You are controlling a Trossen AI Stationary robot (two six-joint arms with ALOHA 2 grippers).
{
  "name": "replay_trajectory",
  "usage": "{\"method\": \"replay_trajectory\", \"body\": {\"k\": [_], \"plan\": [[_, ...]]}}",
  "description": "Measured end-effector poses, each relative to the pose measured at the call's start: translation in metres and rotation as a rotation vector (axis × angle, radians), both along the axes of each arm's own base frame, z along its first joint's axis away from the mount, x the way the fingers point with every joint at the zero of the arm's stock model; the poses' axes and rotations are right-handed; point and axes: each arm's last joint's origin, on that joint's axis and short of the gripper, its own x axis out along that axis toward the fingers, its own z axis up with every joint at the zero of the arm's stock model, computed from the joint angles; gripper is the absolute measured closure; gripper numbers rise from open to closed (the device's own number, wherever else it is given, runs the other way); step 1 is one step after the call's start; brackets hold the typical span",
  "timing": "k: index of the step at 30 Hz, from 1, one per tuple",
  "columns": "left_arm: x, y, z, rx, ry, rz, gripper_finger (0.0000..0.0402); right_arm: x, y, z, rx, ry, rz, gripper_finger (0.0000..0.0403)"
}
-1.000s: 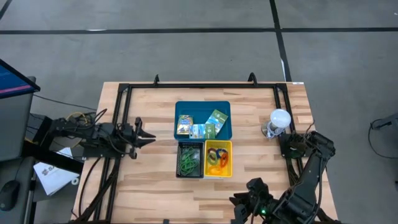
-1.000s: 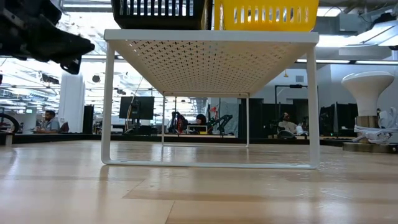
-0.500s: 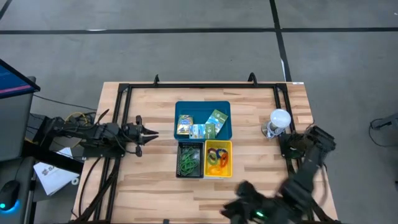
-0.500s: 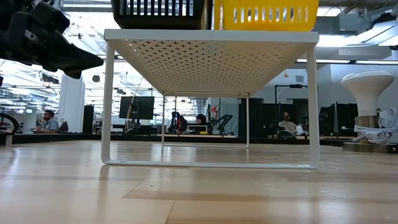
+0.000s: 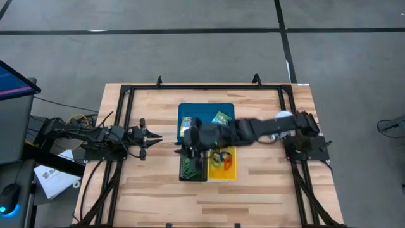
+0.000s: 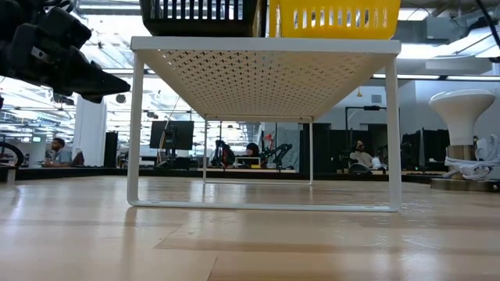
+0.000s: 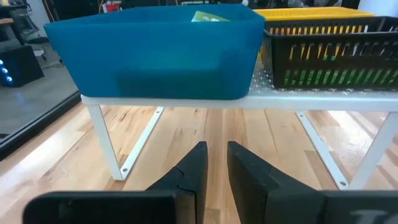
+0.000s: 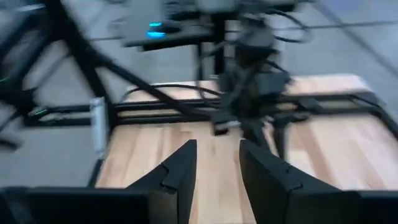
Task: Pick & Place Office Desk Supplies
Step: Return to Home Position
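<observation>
The supplies lie in three containers on a white perforated stand [image 6: 266, 45]. The blue tray [image 5: 190, 107] holds printed packets [image 5: 221, 118]. The black basket [image 5: 193, 166] holds green rubber bands. The yellow basket [image 5: 226, 163] holds mixed-colour bands [image 5: 221, 158]. My right gripper [image 5: 182, 150] is open and hovers above the black basket's left side, its arm stretched across the trays. It points toward the left arm [image 8: 249, 68]. My left gripper [image 5: 157, 137] is left of the stand, level and pointing at it. Its fingers [image 7: 217, 165] stand a narrow gap apart and are empty.
A white bulb-like object [image 5: 285, 119] stands at the table's right edge, partly behind my right arm. The stand's legs [image 6: 134, 125] leave open space beneath it. A black frame [image 5: 126, 88] runs along the table's edges. Bare wood lies on the near side of the stand.
My right arm has swung fast from the near right corner, up and across toward the table's left. It now reaches over the trays. My left gripper has moved a little toward the stand.
</observation>
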Motion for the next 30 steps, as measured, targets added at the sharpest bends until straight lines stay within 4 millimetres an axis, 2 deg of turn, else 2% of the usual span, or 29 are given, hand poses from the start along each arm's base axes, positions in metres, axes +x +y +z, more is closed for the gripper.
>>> {"method": "replay_trajectory", "body": {"k": [3,7,10,14,21,25,27,30], "plan": [[0.000,0.000,0.000,0.000,0.002,0.000,0.0345,0.004,-0.022,-0.001,-0.009,0.018,0.163,0.0284],[0.000,0.000,0.000,0.001,0.002,0.000,0.0345,0.002,-0.039,-0.005,0.026,0.076,0.328,0.0284],[0.000,0.000,0.000,0.001,0.002,0.000,0.0345,0.001,-0.043,-0.009,-0.008,0.101,0.390,0.0284],[0.000,0.000,0.000,0.002,0.002,0.000,0.0345,0.008,-0.040,-0.005,-0.040,-0.036,0.406,0.0284],[0.000,0.000,0.000,0.002,0.002,0.000,0.0345,0.011,-0.047,0.013,-0.095,-0.386,0.222,0.0290],[0.000,0.000,0.000,0.003,0.002,0.000,0.0345,0.004,-0.062,0.027,-0.021,-0.662,0.001,0.0299],[0.000,0.000,0.000,0.003,0.001,0.000,0.0345,-0.002,-0.075,0.023,0.010,-0.708,-0.124,0.0303],[0.000,0.000,0.000,0.003,0.001,0.000,0.0345,-0.014,-0.093,0.003,-0.019,-0.644,-0.185,0.0308]]}}
